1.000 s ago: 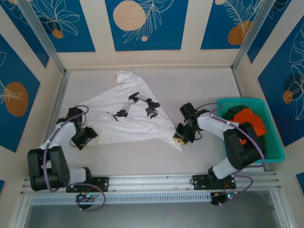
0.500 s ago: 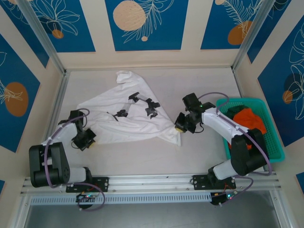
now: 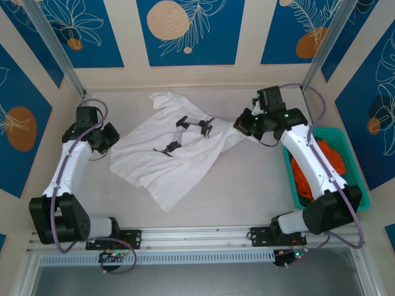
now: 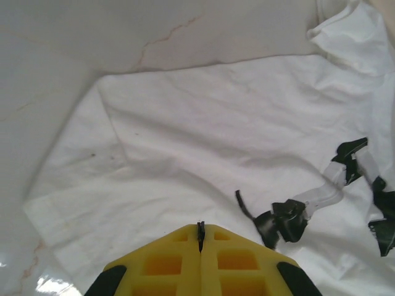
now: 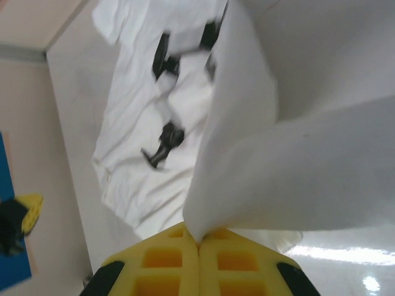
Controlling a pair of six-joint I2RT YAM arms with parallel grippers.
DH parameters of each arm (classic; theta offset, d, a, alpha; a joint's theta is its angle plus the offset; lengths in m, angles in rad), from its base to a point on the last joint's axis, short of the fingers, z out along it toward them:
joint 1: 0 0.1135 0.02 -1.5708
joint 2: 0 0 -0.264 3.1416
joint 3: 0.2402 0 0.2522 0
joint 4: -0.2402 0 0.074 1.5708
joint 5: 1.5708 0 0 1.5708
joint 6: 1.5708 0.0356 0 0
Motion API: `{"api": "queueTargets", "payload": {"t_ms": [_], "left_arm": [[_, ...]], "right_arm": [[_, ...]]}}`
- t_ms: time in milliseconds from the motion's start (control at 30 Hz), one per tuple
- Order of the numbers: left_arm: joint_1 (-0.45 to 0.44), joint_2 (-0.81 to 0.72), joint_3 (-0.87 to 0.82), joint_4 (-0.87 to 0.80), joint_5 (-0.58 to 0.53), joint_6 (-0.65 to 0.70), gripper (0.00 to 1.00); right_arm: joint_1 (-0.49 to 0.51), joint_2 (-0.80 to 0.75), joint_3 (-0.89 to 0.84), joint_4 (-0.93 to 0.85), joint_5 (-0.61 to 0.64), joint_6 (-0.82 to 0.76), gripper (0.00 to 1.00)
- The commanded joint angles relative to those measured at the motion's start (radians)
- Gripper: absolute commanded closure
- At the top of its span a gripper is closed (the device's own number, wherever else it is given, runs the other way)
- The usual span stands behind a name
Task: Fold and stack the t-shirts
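Note:
A white t-shirt [image 3: 179, 160] with a black print lies spread and wrinkled across the middle of the table. My right gripper [image 3: 241, 127] is shut on its right corner and holds that corner off the table. In the right wrist view the cloth [image 5: 290, 154] rises straight out of the shut yellow fingertips [image 5: 199, 237]. My left gripper [image 3: 110, 138] is just past the shirt's left edge, jaws shut. In the left wrist view the left gripper [image 4: 200, 229] hovers over the flat t-shirt [image 4: 216, 123] with no cloth between its tips. An orange t-shirt [image 3: 333, 159] lies in the basket.
A teal lattice basket [image 3: 355, 191] stands at the right edge, partly behind my right arm. Walls close in the table on the left, back and right. A metal rail [image 3: 197, 237] runs along the near edge by the arm bases.
Both arms swung toward the back. The right gripper carried the shirt's corner up and back, dragging and turning the shirt. The left gripper shut and left the shirt's near-left corner.

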Motion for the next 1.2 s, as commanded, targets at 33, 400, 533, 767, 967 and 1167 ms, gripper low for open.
{"api": "queueTargets", "payload": {"t_ms": [33,400,533,767,967,1167], "left_arm": [[-0.042,-0.067,-0.156,-0.101,-0.019,-0.022,0.93],[-0.352,-0.091,-0.387,-0.102,0.019,-0.091,0.6],[-0.399,-0.069,-0.415,-0.054,0.06,-0.155,0.58],[-0.509,-0.038,-0.415,-0.03,0.102,-0.233,0.5],[-0.607,0.008,-0.361,-0.123,0.052,-0.182,0.46],[-0.729,-0.027,-0.386,-0.059,0.051,-0.255,0.43]], "right_arm": [[0.218,-0.051,-0.227,-0.128,0.004,0.025,0.99],[0.092,-0.189,-0.427,-0.152,0.128,0.05,0.4],[0.013,-0.144,-0.467,-0.05,0.079,0.063,0.53],[0.086,0.029,-0.541,0.057,0.062,0.083,0.59],[0.128,0.122,-0.555,0.111,0.089,0.077,0.59],[0.167,0.142,-0.579,0.14,0.094,0.102,0.59]]}}
